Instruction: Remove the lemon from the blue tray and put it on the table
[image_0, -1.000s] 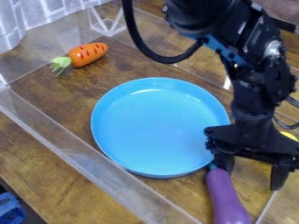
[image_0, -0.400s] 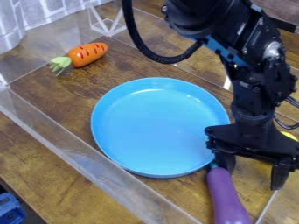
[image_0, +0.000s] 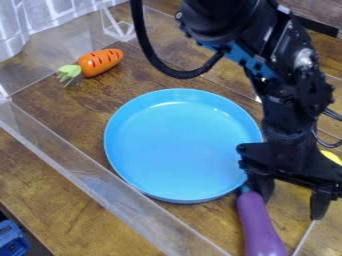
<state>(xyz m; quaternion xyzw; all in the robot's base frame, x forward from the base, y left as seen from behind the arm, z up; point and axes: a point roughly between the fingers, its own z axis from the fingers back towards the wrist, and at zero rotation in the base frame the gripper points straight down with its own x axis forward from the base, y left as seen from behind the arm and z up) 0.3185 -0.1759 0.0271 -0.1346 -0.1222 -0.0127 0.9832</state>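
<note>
The arm's upper links have leaned slightly toward the left since a second ago, while the gripper (image_0: 290, 192) keeps its place, jaws spread wide and holding nothing. The blue tray (image_0: 160, 140) lies empty just to its left on the table (image_0: 47, 110). A sliver of the lemon (image_0: 329, 157) peeks out right of the gripper. The purple eggplant (image_0: 258, 225) lies below the fingertips; the carrot (image_0: 96, 63) sits far up-left.

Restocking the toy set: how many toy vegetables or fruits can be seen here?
2 clearly: a carrot on the table at upper left, and an eggplant at the tray's lower right. The arm may hide others.
</note>
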